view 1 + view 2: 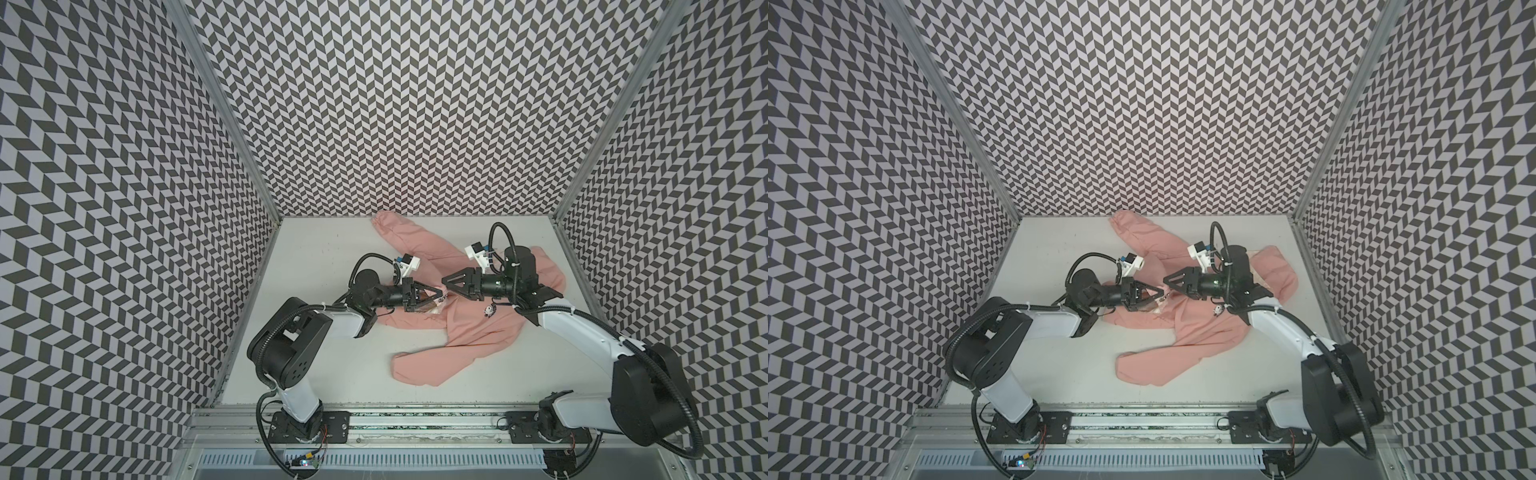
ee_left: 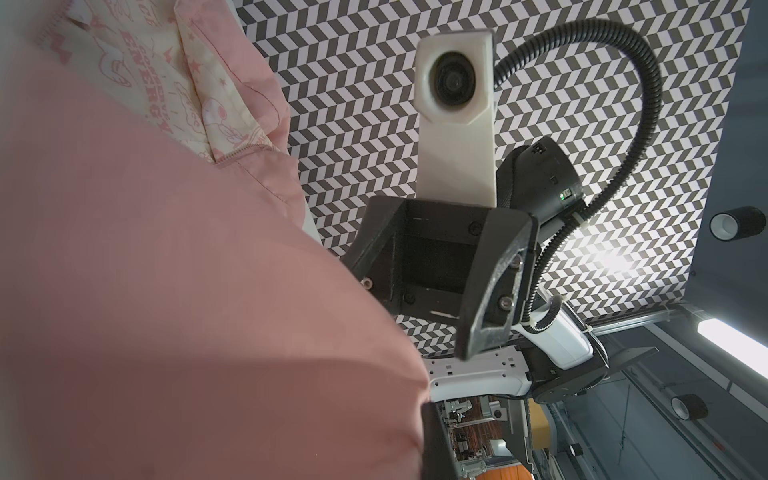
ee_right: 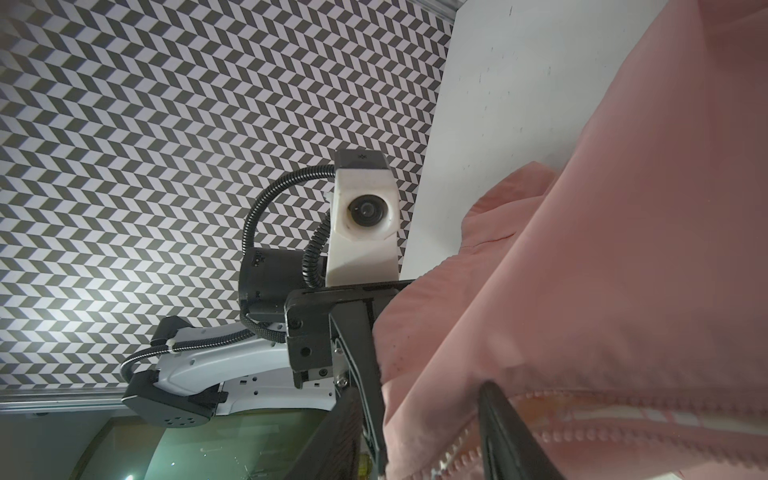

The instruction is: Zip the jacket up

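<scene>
**Square the zip edge before closing on it**

The small salmon-pink child's jacket [image 1: 478,336] lies sprawled on the white worktop [image 1: 332,257] with its front open. The near sleeve [image 1: 419,370] curls toward 6 o'clock and the body spreads from the centre to 3 o'clock.

The two tools meet almost tip to tip at the centre, over the opening. The left tool [image 1: 437,296] reaches in from 9 o'clock. It is pressed together on a fold of the front edge, with the cream printed lining [image 2: 166,83] turned out beside it. The right tool [image 1: 447,285] comes from 3 o'clock and stands spread. The pink zipper teeth [image 3: 582,401] run between its fingers, unclamped. I cannot make out the slider.

The far sleeve [image 1: 399,232] reaches to 12 o'clock at the back wall.

The step looks like taking the zip edge. The left pinch should hold firm and draw the row of teeth straight. The right tool should close only once the teeth sit squarely between its fingers, clear of loose lining.
</scene>
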Robot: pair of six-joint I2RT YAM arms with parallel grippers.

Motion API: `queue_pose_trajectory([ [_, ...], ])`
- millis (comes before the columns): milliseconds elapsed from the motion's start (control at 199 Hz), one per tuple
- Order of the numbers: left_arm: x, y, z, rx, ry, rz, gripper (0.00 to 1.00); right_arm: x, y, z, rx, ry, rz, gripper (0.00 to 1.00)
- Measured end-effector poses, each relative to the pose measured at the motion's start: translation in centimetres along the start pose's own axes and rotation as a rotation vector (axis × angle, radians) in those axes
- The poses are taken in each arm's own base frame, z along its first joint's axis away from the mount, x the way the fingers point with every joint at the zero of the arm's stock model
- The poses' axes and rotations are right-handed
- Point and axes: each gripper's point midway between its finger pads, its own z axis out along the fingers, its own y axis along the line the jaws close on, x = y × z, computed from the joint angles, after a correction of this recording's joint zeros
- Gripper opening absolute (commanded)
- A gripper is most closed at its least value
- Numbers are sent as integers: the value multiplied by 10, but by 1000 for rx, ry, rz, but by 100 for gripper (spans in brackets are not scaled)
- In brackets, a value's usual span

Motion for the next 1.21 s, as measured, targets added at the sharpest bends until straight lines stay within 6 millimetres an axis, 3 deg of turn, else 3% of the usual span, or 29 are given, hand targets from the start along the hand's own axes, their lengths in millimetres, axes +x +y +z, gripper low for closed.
queue_pose_trajectory([
  [116,0,0,0,0,0,-2,0,1,8,-9,-13,-12,-29,54],
  [363,0,0,0,0,0,-10,0,18,16,-19,-39,4,-91,43],
  [781,0,-1,0,-1,1,-30,0,33,20,-11,-69,63,-128,32],
  [982,-1,-4,-1,0,-1,-27,0,35,12,-7,-60,75,-117,32],
  [1209,-1,-6,-1,1,-1,-27,0,35,13,-7,-64,76,-131,23],
])
